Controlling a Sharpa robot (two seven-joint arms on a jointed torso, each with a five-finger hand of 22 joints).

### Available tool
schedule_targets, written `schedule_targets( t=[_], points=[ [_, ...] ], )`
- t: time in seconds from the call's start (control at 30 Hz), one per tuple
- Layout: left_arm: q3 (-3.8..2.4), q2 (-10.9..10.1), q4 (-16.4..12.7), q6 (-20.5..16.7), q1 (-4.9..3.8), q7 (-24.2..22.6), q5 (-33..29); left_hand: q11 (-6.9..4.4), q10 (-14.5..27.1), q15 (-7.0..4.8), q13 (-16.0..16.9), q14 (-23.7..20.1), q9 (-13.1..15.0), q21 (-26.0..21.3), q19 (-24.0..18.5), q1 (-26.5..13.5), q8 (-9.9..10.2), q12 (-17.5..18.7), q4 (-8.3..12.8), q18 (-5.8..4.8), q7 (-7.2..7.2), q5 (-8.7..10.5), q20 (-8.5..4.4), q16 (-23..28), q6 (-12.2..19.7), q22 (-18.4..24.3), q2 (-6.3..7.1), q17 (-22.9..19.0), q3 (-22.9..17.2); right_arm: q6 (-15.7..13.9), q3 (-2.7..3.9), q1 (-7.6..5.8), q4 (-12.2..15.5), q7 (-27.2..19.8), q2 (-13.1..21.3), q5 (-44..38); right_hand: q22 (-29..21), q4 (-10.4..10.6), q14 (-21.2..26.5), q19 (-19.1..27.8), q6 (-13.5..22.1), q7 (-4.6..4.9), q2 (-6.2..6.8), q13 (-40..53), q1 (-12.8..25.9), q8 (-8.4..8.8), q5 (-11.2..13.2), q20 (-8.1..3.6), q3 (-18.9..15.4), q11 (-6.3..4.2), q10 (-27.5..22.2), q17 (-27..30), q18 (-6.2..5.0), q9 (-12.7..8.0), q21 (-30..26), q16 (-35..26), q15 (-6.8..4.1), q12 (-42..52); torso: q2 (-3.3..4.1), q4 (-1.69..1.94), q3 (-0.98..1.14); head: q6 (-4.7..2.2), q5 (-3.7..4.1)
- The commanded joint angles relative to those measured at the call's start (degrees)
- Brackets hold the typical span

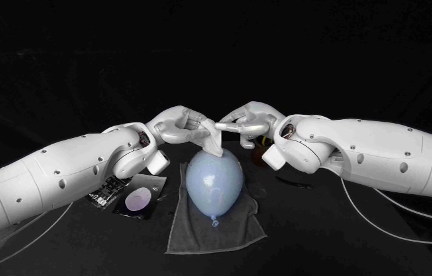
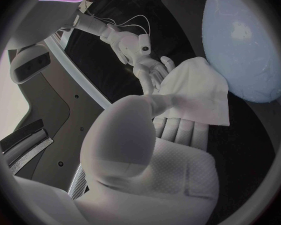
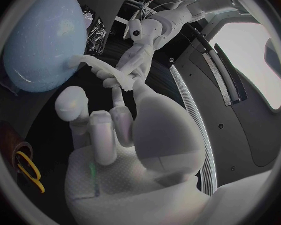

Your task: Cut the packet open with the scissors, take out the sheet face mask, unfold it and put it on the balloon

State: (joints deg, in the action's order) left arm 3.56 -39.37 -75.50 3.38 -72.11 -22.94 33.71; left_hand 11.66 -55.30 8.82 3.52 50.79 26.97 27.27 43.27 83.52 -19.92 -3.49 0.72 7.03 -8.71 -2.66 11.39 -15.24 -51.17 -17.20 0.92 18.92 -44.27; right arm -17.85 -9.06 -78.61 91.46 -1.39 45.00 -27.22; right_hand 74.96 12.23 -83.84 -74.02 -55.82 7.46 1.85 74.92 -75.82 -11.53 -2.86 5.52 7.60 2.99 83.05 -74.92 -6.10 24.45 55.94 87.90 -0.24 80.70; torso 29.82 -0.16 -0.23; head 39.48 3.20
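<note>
Above the balloon [image 1: 214,176], the unfolding step: sheet mask [image 1: 212,140] folded.
The left hand [image 1: 175,126] pinches it in its fingers; the right hand [image 1: 245,121] is just beside, grip unclear. Next: part the folds.

Up top, the head camera looks at a shallow angle across the black surface [image 1: 342,238] from close by. Both arms come in from the sides, and the left hand [image 1: 180,126] and right hand [image 1: 245,121] meet mid-picture above the balloon [image 1: 214,182]. Over to the left wrist camera: tucked tight behind its own palm, sheet mask [image 2: 200,90] right in front, facing the right hand. Right wrist camera: just as close, staring back at the left hand. All three share the balloon and both hands.
</note>
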Motion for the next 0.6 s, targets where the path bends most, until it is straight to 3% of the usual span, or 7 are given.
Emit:
schedule_targets(
  t=[0.03, 0.3, 0.6],
  points=[
    [-0.08, 0.16, -0.06, -0.13, -0.07, -0.35, 0.00, -0.25, -0.07, 0.10, 0.01, 0.28, 0.04, 0.40, -0.40, -0.44, 0.36, -0.07, 0.32, 0.14, -0.12, -0.06, 0.09, -0.38, -0.38, -0.05, 0.02, -0.09, -0.06, 0.99, 0.05, -0.04, 0.15, 0.18, -0.08, -0.89, 0.51, -0.39, -4.35, -0.66, -0.75, -0.12, -0.31, 6.90, -0.76, -0.50, 0.07, -0.09, 0.35, -0.16, 0.72, -8.92, -0.63, -0.07, 0.53, 0.40, -0.62, 0.44, 0.01, 0.01, -0.02, 0.06, 0.05],
    [-0.08, 0.22, -0.02, -0.16, -0.07, -0.24, 0.00, -0.28, -0.17, 0.09, 0.01, 0.30, 0.08, 0.61, -0.54, -0.50, 0.35, -0.07, 0.32, 0.13, -0.10, -0.06, 0.09, -0.37, -0.45, -0.21, 0.06, -0.15, -0.08, -0.31, 0.05, -0.04, 0.12, -0.68, -0.12, -0.34, 1.04, -1.11, -4.65, -1.36, -2.47, -1.03, -1.24, 8.16, -2.31, -1.28, 0.07, -0.69, 1.61, -0.98, 1.90, -9.64, -0.44, -0.08, 1.63, 0.59, -1.31, 1.84, 0.00, 0.03, -0.04, 0.13, 0.06],
    [-0.08, 0.28, 0.01, -0.12, -0.07, -0.17, 0.00, -0.28, -0.17, 0.09, 0.01, 0.30, 0.08, 0.61, -0.54, -0.50, 0.35, -0.07, 0.32, 0.13, -0.10, -0.06, 0.09, -0.37, -0.45, -0.21, 0.06, -0.15, -0.08, -1.80, 0.05, -0.04, 0.12, -2.11, -0.16, 0.92, 2.46, -3.69, -5.63, -3.11, -4.87, -2.63, -2.72, 10.37, -5.46, -2.86, 0.06, -1.88, 5.50, -2.44, 3.78, -12.94, 0.13, 0.31, 4.71, 1.51, -2.63, 4.22, 0.01, 0.02, -0.03, 0.22, 0.06]
  ],
)
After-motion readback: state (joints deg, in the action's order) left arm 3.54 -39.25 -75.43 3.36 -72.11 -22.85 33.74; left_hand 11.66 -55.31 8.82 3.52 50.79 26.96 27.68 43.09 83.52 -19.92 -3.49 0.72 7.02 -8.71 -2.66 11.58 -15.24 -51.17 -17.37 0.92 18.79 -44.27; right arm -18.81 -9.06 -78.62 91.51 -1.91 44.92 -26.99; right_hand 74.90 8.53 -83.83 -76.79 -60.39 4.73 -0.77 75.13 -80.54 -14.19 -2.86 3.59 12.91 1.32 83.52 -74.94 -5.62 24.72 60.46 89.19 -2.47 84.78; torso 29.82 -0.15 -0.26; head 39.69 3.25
